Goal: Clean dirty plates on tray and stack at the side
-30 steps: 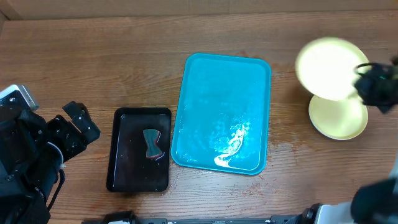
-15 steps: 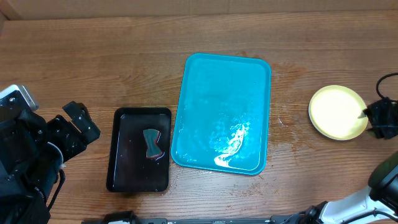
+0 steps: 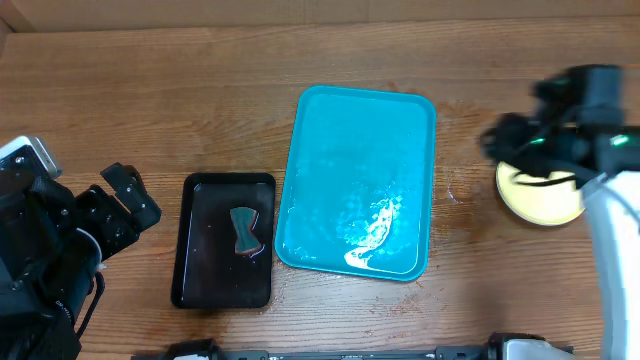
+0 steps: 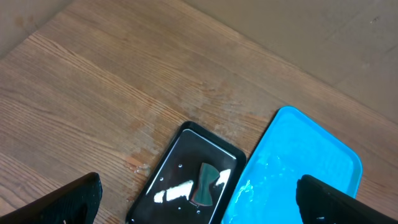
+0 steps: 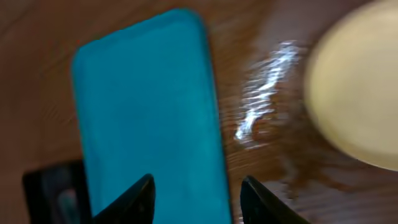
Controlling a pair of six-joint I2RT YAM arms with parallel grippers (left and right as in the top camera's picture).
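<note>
You are holding the right gripper (image 5: 196,199) open and empty near the plates (image 3: 540,197), while the left gripper (image 4: 199,200) is hovering wide open.

Sponge (image 3: 245,232) in the smaller tray (image 3: 200,275), just left of the tray (image 3: 340,150); plates (image 3: 540,202) right of both, stacked.

The black, cable-draped left arm (image 3: 50,260) is seen folded at the left edge of the overhead view, with its wrist pointed up and to the right. The left gripper (image 4: 199,186), a black two-finger unit, is held with its fingers (image 4: 78,202) spread wide and nothing between them. The right arm (image 3: 610,240), black with a white lower link, is extended from the lower right corner and is rendered blurred. The right gripper (image 5: 196,196) is held partly parted, with nothing between its dark fingers (image 5: 134,202).
</note>
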